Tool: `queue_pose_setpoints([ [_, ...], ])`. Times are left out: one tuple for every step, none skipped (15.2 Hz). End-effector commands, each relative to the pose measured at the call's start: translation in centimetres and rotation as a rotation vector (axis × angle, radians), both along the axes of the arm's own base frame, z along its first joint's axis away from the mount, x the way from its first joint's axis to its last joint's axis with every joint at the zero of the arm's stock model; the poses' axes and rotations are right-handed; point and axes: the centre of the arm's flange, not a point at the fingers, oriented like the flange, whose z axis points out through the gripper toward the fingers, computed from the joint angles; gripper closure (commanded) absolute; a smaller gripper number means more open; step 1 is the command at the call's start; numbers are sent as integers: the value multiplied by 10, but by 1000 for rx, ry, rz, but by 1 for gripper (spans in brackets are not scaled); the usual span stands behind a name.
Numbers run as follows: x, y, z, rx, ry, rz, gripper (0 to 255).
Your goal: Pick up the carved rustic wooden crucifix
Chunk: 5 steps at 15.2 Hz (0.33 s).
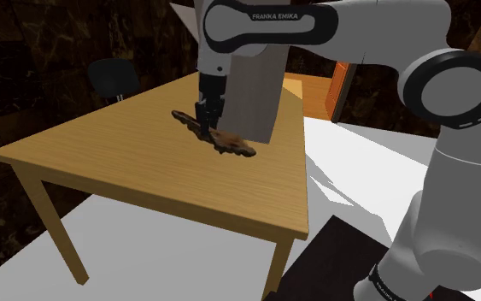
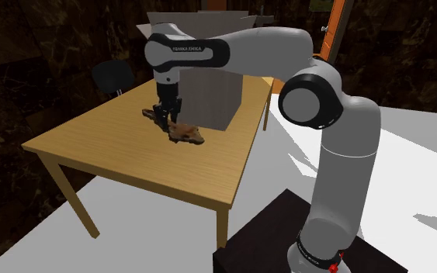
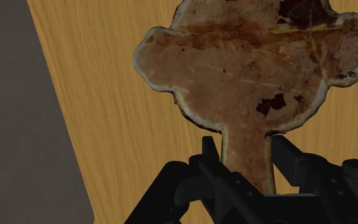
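Observation:
A brown, weathered crucifix (image 1: pixel 230 143) lies flat on the wooden table (image 1: pixel 144 175), close to a tall grey box. My black gripper (image 1: pixel 206 120) points straight down over the middle of the crucifix. In the second exterior view the gripper (image 2: pixel 164 116) stands over the same middle part of the crucifix (image 2: pixel 187 134). In the wrist view the broad lobed body of the crucifix (image 3: pixel 254 70) spreads out ahead of the gripper (image 3: pixel 247 159). Its narrow shaft runs back between my two fingers, and both fingers are still open around it.
A tall grey box (image 1: pixel 251 94) stands on the table right behind the crucifix. A black chair (image 1: pixel 113 79) sits beyond the table's far corner. An orange door (image 1: pixel 337 85) shows behind the arm. The dark stand (image 1: pixel 332 265) is at the lower right.

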Motion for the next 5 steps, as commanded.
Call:
queue_pose_setpoints([
  [0,1,11,0,0,0,255],
  [0,1,17,0,0,0,255],
  [0,1,22,0,0,0,255],
  [0,1,23,0,0,0,255],
  [0,1,23,0,0,0,255],
])
